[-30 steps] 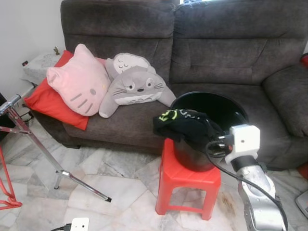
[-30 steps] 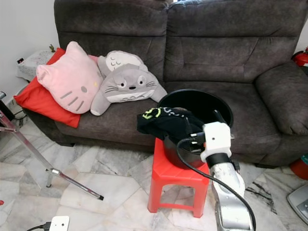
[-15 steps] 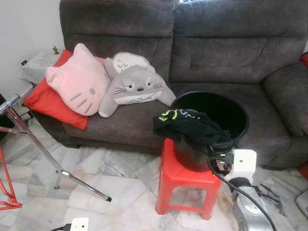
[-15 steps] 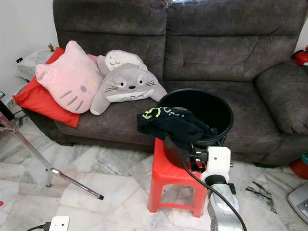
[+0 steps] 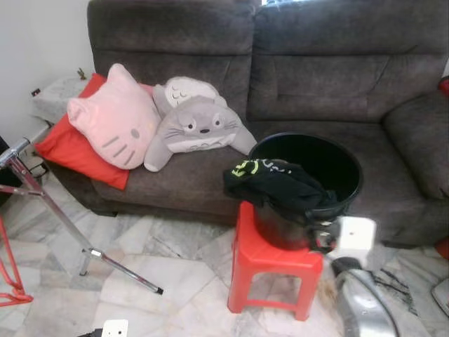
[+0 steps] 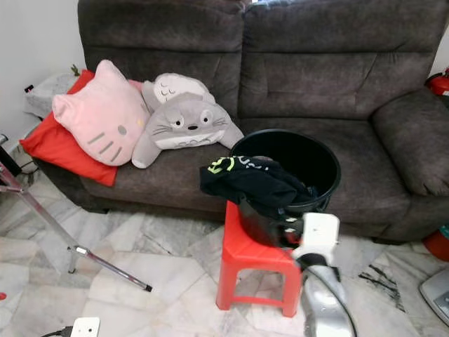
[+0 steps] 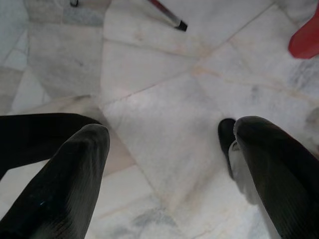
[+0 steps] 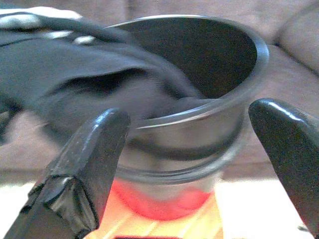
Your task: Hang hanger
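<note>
One black bucket [image 5: 309,186] on one red stool [image 5: 275,267], one dark garment [image 5: 275,184] draped over its rim: that's your head views, with three cushions on the sofa [image 5: 316,70]. No hanger can be made out, so you're likely at the reach-and-grasp step.

Right wrist view: your right gripper [image 8: 199,164] is wide open and empty, facing the bucket.

Left wrist view: your left gripper [image 7: 174,174] is open over the floor [image 7: 164,79].
</note>
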